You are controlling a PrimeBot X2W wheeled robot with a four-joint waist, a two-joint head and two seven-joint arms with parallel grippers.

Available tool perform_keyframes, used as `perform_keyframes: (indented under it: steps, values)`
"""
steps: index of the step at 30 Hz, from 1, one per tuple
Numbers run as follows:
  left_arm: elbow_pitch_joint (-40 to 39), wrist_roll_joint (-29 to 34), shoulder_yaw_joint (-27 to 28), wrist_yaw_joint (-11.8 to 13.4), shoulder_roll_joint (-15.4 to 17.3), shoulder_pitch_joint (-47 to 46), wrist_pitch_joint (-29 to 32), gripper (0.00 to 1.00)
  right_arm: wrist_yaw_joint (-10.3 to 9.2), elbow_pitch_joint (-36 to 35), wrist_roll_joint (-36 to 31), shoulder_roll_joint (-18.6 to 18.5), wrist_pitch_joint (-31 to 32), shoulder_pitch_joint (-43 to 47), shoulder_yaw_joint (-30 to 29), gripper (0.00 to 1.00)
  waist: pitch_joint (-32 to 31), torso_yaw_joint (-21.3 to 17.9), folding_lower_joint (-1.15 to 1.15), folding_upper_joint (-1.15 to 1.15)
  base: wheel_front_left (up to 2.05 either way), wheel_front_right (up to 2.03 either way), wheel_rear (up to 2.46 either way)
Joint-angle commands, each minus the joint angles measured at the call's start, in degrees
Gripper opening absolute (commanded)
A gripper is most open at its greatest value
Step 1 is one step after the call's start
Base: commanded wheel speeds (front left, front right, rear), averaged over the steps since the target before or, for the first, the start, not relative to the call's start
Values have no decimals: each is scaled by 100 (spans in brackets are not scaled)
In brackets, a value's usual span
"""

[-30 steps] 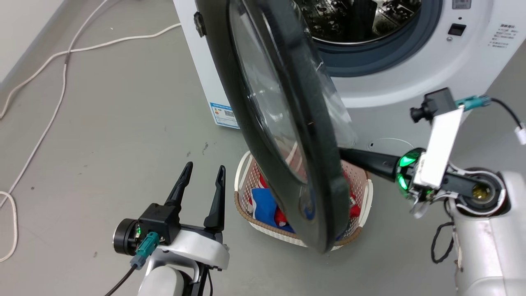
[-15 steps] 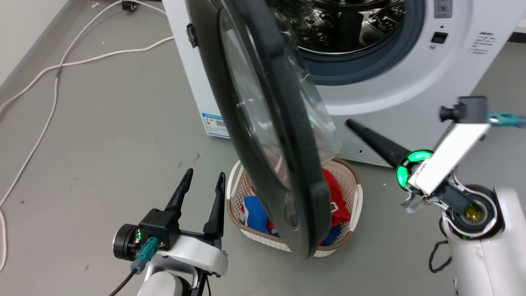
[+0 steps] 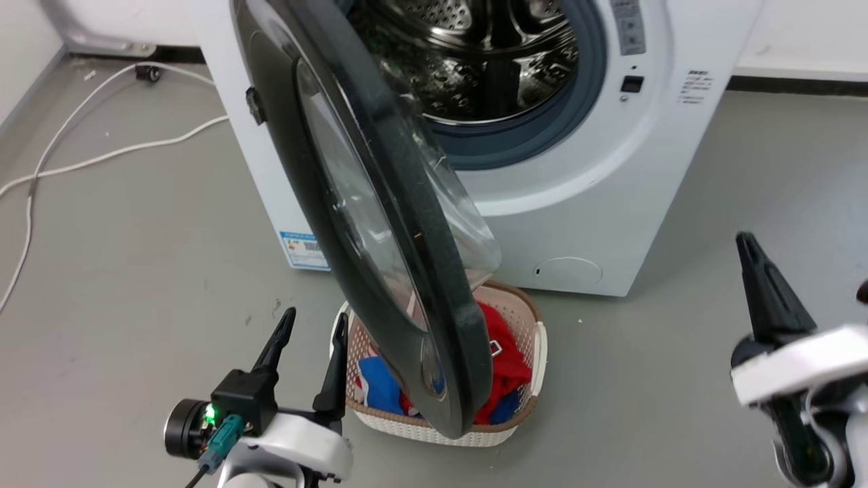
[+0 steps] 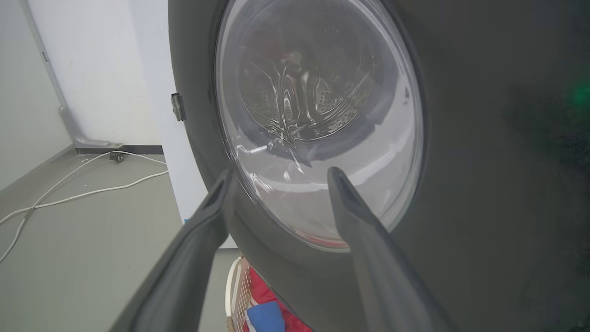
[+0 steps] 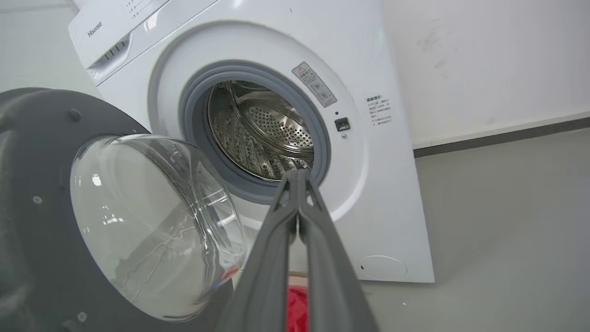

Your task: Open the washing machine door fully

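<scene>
Contact is gone. A second ago your right claw [image 3: 748, 247] ran in behind the lower rim of the washing machine door [image 3: 369, 224]. Now it sits at the lower right of the head view, well apart from the door. The head camera has also tilted up, so most of the shift in the picture is the camera's and not the door's.

The door stands swung out from the machine front [image 3: 576, 224], nearly edge-on to you. It hangs over the laundry basket [image 3: 537, 339], with the drum [image 3: 488, 61] bare behind it. You should take it as open but probably not fully, since it looks to have swing left toward the hinge side.

Your right arm is low, and its claw's fingers point up toward the machine, pressed together with nothing between them. Your left claw [image 3: 316, 317] rests low, just beside the basket's rim, its fingers spread and empty. In its wrist view they aim at the door's outer face, with the glass close ahead but apparently not touched.
</scene>
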Motion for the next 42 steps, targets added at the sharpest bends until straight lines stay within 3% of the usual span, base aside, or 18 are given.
perform_keyframes:
  steps: [1, 4, 11, 13, 14, 23, 36, 37, 38, 39, 40, 42]
  values:
    - [11, 30, 41, -27, 43, 103, -15, 100, 0, -65, -268, -21, -149, 217, -4, 0, -124, -115, 0, 0, 0, 0, 0]
    - [33, 59, 65, -55, 53, 197, -15, 100, 0, -329, -943, 15, -484, 658, -169, 0, -247, -140, 0, 0, 0, 0, 0]
    - [36, 95, 133, -102, 100, 364, -15, 100, 0, -1064, -2327, 309, -499, 1702, -517, 0, -381, -219, 0, 0, 0, 0, 0]
    - [44, 105, 144, -116, 107, 390, -15, 100, 0, -1192, -2562, 388, -449, 1886, -569, 54, -395, -248, 0, 0, 0, 0, 0]
    - [46, 103, 150, -122, 108, 394, -15, 100, 0, -1252, -2670, 452, -426, 1980, -583, 100, -399, -261, 0, 0, 0, 0, 0]
    - [144, 143, 194, -141, 149, 530, -15, 100, 0, -1432, -2997, 695, -343, 2357, -565, 100, -496, -345, 0, 0, 0, 0, 0]
    - [172, 85, 290, -136, 111, 547, -15, 100, 0, -1488, -2980, 785, -264, 2378, -438, 100, -519, -346, 0, 0, 0, 0, 0]
    - [184, 78, 298, -141, 109, 541, -15, 79, 0, -1491, -2970, 788, -258, 2381, -429, 100, -522, -349, 0, 0, 0, 0, 0]
    - [184, 70, 305, -148, 107, 528, -15, 31, 0, -1496, -2987, 790, -252, 2389, -426, 100, -526, -353, 0, 0, 0, 0, 0]
    - [160, 61, 309, -159, 106, 510, -15, 9, 0, -1503, -2994, 793, -255, 2397, -420, 100, -527, -357, 0, 0, 0, 0, 0]
    - [155, 55, 316, -170, 105, 505, -15, 0, 0, -1509, -2995, 794, -250, 2404, -410, 100, -528, -360, 0, 0, 0, 0, 0]
    - [139, 64, 331, -176, 113, 490, -15, 0, 0, -1509, -2975, 798, -223, 2412, -395, 100, -531, -374, 0, 0, 0, 0, 0]
